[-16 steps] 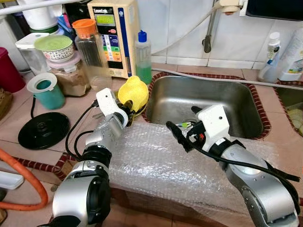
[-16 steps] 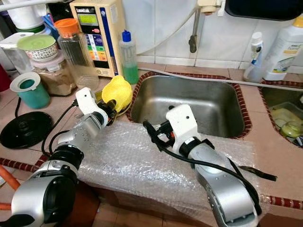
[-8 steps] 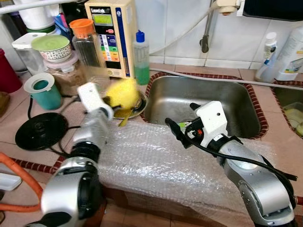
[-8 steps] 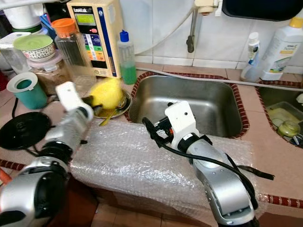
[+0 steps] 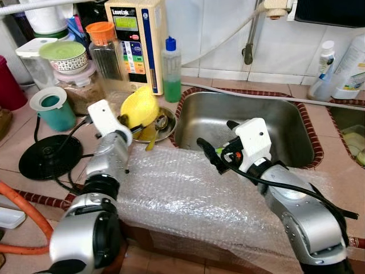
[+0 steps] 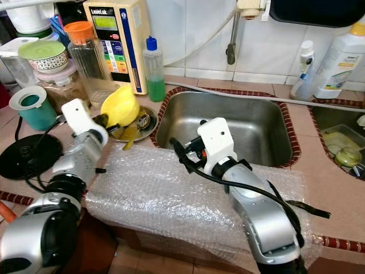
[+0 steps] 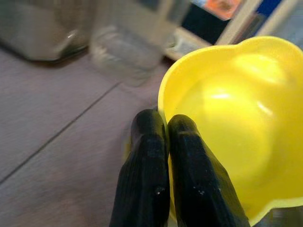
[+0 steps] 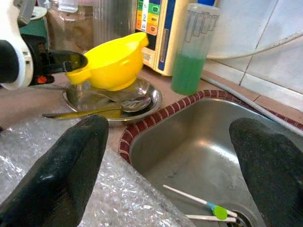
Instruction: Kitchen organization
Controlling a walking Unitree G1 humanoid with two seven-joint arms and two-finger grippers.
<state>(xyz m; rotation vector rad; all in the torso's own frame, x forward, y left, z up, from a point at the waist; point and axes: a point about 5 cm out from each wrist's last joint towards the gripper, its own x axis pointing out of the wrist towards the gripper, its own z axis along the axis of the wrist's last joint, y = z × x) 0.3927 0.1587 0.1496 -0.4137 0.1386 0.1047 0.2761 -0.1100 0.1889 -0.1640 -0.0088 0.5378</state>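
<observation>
My left gripper (image 5: 124,120) is shut on the rim of a yellow bowl (image 5: 140,107). It holds the bowl tilted just above a small steel plate (image 5: 167,127) on the counter, left of the sink. In the left wrist view both black fingers (image 7: 147,161) pinch the yellow bowl's (image 7: 227,118) edge. A spoon (image 8: 125,105) lies on the steel plate (image 8: 150,101). My right gripper (image 5: 218,138) hovers open over the bubble wrap (image 5: 188,194), beside the sink's near left corner.
The steel sink (image 5: 285,123) holds a thin white stick (image 8: 189,196) near its drain. A green soap bottle (image 5: 172,71), a water machine (image 5: 137,40), jars and a teal cup (image 5: 54,108) crowd the back left. A black kettle base (image 5: 45,160) and orange hose (image 5: 23,211) lie left.
My left arm has swung left with the yellow bowl, uncovering the steel plate and spoon. The right gripper has shifted slightly toward the sink.
</observation>
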